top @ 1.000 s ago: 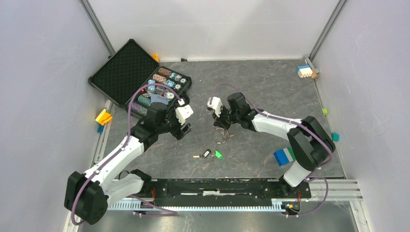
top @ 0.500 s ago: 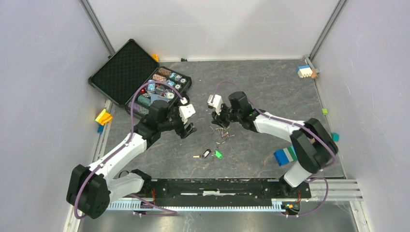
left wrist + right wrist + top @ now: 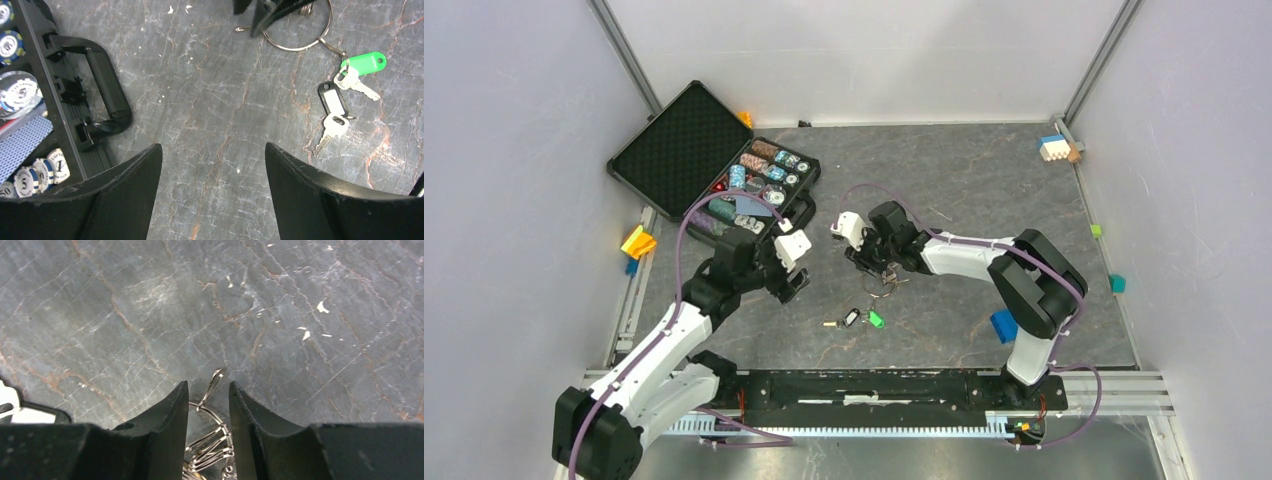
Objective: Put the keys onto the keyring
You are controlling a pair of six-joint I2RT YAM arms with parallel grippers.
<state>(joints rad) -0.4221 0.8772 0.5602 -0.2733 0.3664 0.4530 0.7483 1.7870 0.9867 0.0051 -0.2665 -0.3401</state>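
Hovering low over the counter (image 3: 984,180), my left tool (image 3: 212,150) is spread wide and holds nothing; bare stone shows between its fingers. The case (image 3: 679,150) lies open just to its left, and the handle (image 3: 107,85) juts out from the case's edge, near my left finger.

My right tool (image 3: 209,385) is down at the keyring (image 3: 294,49), its fingertips on the ring's far side. Its gap is narrow, with the ring's bunch of small keys between the fingers and one key poking out ahead. I cannot tell whether the pads press on them.

The ring lies flat mid-counter. The green key (image 3: 367,63) lies just beside it on the near side, and the black key (image 3: 332,99) lies right next to the green one, both flat on the stone.

Bare counter runs from the keys to the near rail, and a wide bare stretch lies beyond my right tool toward the back wall. A blue block (image 3: 1004,325) sits by my right arm's base. Small blocks (image 3: 1054,148) sit in the far right corner, and more (image 3: 637,241) along the left edge.
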